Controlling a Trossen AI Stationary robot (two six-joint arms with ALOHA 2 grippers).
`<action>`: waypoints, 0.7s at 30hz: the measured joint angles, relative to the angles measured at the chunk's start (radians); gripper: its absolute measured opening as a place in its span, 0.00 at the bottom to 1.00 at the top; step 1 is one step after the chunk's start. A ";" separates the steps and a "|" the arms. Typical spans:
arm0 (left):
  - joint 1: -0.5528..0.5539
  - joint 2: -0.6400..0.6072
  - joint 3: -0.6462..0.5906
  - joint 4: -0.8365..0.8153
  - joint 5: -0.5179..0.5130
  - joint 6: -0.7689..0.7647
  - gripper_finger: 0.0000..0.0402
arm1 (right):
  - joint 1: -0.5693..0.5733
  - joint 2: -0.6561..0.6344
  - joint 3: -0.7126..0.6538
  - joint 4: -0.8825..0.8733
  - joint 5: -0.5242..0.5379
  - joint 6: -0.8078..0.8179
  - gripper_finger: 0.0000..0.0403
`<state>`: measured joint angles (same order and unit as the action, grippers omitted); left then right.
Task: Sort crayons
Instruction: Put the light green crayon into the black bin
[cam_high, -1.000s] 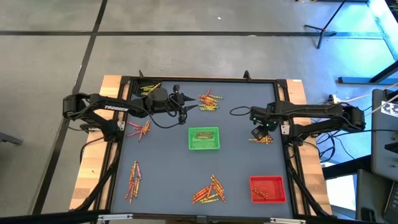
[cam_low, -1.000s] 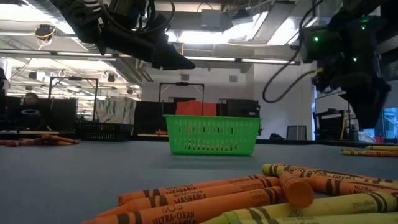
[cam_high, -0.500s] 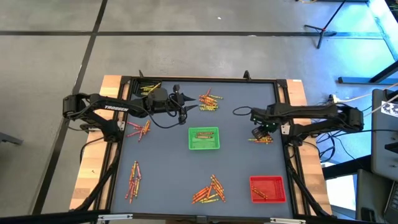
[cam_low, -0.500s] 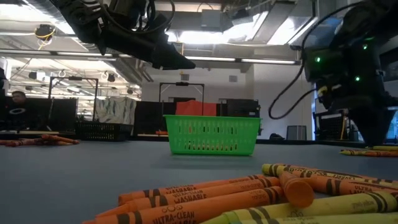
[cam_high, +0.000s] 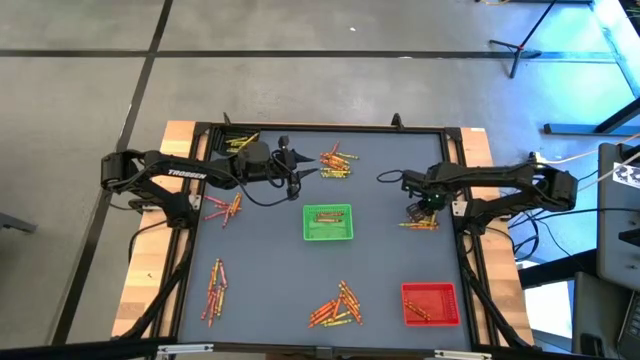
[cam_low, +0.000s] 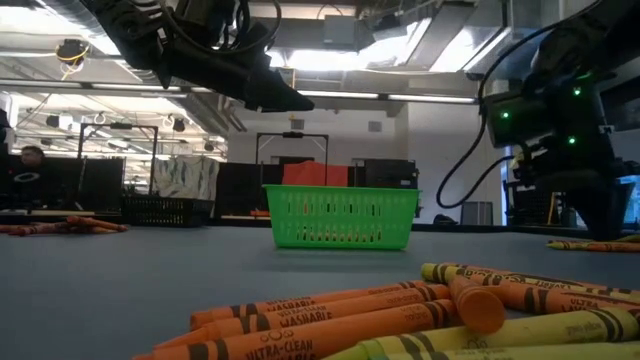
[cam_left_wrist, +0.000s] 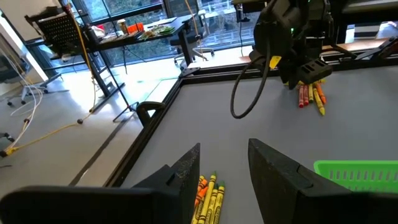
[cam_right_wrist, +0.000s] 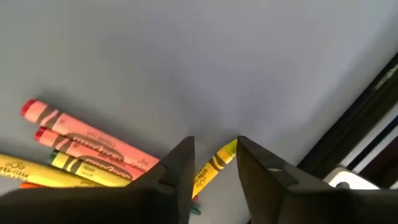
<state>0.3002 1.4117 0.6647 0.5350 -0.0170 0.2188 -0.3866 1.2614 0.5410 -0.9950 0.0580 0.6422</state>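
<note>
Two dark fingers (cam_right_wrist: 180, 171) of the right gripper (cam_right_wrist: 211, 168) straddle a yellow crayon (cam_right_wrist: 214, 163), narrowly parted, the pinch not plainly made.

That crayon lies at the edge of a small cluster of crayons (cam_high: 420, 224) on the tabletop (cam_high: 385, 260) by its right rim, with red and yellow sticks touching just beside it. To do this well, I judge the fingers should close squarely across the stick's middle and lift straight up, so the neighbours are not dragged along. The green tray (cam_high: 327, 222) sits mid-tabletop, the red tray (cam_high: 430, 303) near the right front corner. The left gripper (cam_left_wrist: 224, 180) hovers with fingers spread above another pile (cam_high: 337, 162) at the far side.
</note>
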 joint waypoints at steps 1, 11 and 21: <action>0.000 0.000 0.000 0.000 0.000 0.000 0.30 | 0.000 0.000 0.003 -0.002 0.005 -0.001 0.27; 0.000 0.000 0.000 0.000 0.000 0.000 0.30 | 0.000 -0.001 0.107 -0.137 0.011 0.009 0.26; 0.000 0.000 0.000 0.000 0.000 0.000 0.30 | 0.001 -0.002 0.096 -0.133 -0.131 0.040 0.53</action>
<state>0.3003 1.4117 0.6647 0.5350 -0.0169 0.2187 -0.3855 1.2591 0.6373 -1.1282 -0.0733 0.6820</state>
